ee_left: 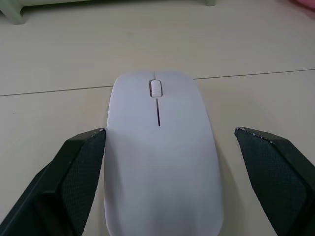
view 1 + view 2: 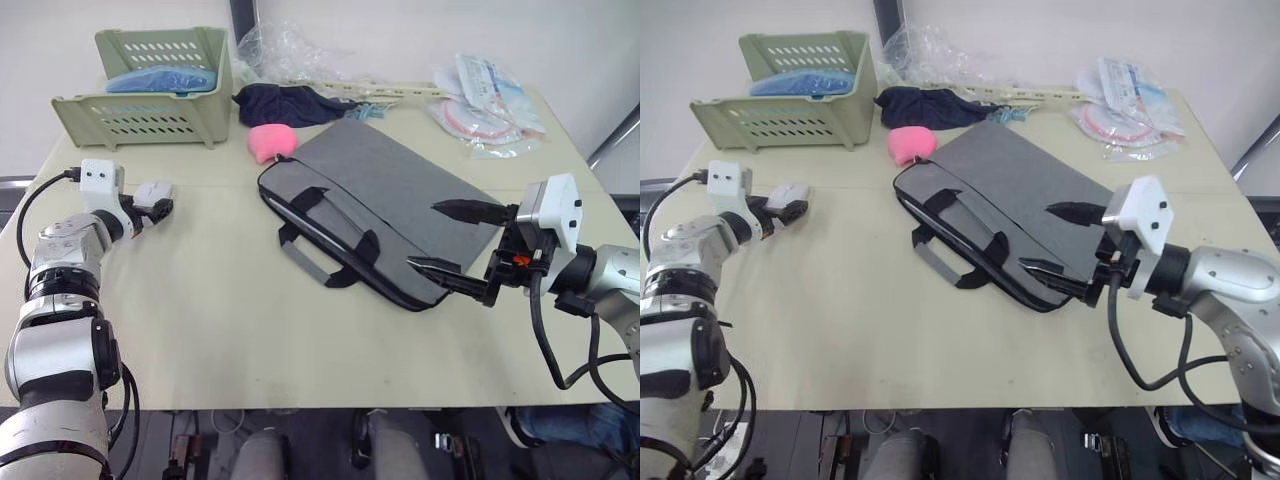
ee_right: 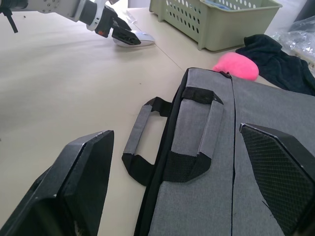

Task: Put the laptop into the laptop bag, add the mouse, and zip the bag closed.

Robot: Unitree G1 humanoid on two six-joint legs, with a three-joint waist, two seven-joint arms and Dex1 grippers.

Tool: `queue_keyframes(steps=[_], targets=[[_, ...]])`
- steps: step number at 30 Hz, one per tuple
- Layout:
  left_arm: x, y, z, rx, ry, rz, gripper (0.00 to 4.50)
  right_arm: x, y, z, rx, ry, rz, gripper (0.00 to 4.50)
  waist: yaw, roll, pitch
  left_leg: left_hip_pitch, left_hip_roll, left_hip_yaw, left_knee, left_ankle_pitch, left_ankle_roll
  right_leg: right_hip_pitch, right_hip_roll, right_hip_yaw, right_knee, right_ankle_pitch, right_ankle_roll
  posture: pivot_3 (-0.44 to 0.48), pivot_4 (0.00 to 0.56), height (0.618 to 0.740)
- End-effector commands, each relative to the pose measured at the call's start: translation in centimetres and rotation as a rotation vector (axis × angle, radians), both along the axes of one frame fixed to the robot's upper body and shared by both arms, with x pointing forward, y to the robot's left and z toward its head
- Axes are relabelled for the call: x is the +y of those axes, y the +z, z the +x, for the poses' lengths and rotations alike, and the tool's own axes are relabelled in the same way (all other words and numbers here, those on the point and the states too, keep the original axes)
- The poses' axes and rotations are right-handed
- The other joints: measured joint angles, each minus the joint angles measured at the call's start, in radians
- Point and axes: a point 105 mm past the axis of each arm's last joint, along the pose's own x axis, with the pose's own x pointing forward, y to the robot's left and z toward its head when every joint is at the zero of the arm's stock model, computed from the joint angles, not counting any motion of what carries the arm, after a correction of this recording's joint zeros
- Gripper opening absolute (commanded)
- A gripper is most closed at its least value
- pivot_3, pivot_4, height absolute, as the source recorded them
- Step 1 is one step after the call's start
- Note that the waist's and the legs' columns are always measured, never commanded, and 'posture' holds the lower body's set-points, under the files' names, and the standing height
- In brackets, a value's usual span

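Mouse (image 1: pixel 160 152) between spread left pincer (image 1: pixel 167 162) fingers; one finger seemingly touching.

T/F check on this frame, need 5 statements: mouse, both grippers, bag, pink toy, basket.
1. The left gripper has its fingers on either side of the mouse. True.
2. The mouse is already inside the laptop bag. False: it lies on the table, well to the left of the bag.
3. The right gripper is open at the bag's near right corner. True.
4. The pink toy sits in the green basket. False: it lies on the table at the bag's far corner.
5. One bag handle lies flat on the table beside the bag. True.
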Motion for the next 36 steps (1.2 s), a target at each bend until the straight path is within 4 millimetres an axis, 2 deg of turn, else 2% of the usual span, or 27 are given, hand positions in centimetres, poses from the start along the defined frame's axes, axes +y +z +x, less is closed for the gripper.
queue_keyframes(steps=[1,5,10,13,15,20,24,29,34,36], targets=[[0.1,0.7,0.1,-0.016,-0.004,0.011,4.50,0.0,1.2,-0.6,-0.059,-0.011,-0.011,4.46,0.000,0.000,0.000,0.000,0.000,0.000,0.000,0.000,0.000,0.000,0.000,0.000,0.000,0.000,0.000,0.000,0.150,0.740],[0.7,-0.3,-0.1,0.020,0.041,0.025,4.50,0.0,1.3,-0.6,-0.061,-0.013,-0.012,4.46,-0.001,0.000,0.000,0.000,0.000,0.000,0.000,0.000,0.000,0.000,0.000,0.000,0.000,0.000,0.000,0.000,0.150,0.740],[1.2,-0.5,-0.3,0.029,0.065,0.034,4.50,0.0,1.2,-0.6,-0.057,-0.013,-0.012,4.46,-0.001,0.000,0.000,0.000,0.000,0.000,0.000,0.000,0.000,0.000,0.000,0.000,0.000,0.000,0.000,0.000,0.150,0.740],[1.3,-0.4,-0.3,0.025,0.061,0.035,3.73,0.0,1.1,-0.5,-0.055,-0.014,-0.011,4.50,-0.001,0.000,0.000,0.000,0.000,0.000,0.000,0.000,0.000,0.000,0.000,0.000,0.000,0.000,0.000,0.000,0.150,0.740],[1.4,-0.5,-0.4,0.026,0.060,0.037,2.88,0.0,1.0,-0.5,-0.053,-0.013,-0.012,4.50,-0.001,0.000,0.000,0.000,0.000,0.000,0.000,0.000,0.000,0.000,0.000,0.000,0.000,0.000,0.000,0.000,0.150,0.740],[1.8,-0.2,-0.8,0.013,0.029,0.045,2.88,0.1,0.5,-0.3,-0.045,-0.014,-0.024,4.50,-0.001,0.000,0.000,0.000,0.000,0.000,0.000,0.000,0.000,0.000,0.000,0.000,0.000,0.000,0.000,0.000,0.150,0.740],[1.0,1.3,-1.2,-0.046,-0.102,0.048,2.88,0.4,0.0,0.3,-0.040,-0.030,-0.047,4.50,-0.003,0.000,0.000,0.000,0.000,0.000,0.000,0.000,0.000,0.000,0.000,0.000,0.000,0.000,0.000,0.000,0.150,0.740],[-0.3,4.3,-4.8,-0.158,-0.387,0.053,2.88,2.0,-0.7,0.4,-0.023,0.004,-0.050,4.50,-0.016,0.000,0.000,0.000,0.000,0.000,0.000,0.000,0.000,-0.001,0.000,0.000,0.001,0.000,0.000,0.000,0.150,0.740],[-1.1,4.7,-8.4,-0.178,-0.510,0.126,2.88,3.9,-1.5,1.6,-0.094,-0.015,-0.066,4.50,-0.025,0.000,0.000,0.000,0.000,0.000,0.000,0.000,0.000,-0.001,-0.001,0.000,0.000,0.000,0.000,0.000,0.150,0.740],[-1.4,4.7,-9.2,-0.175,-0.532,0.141,2.88,4.1,-1.6,3.0,-0.161,-0.094,-0.093,4.50,-0.025,0.001,0.000,0.000,0.001,-0.001,0.000,0.000,0.000,-0.001,-0.001,0.000,0.001,0.000,0.000,0.000,0.150,0.740]])
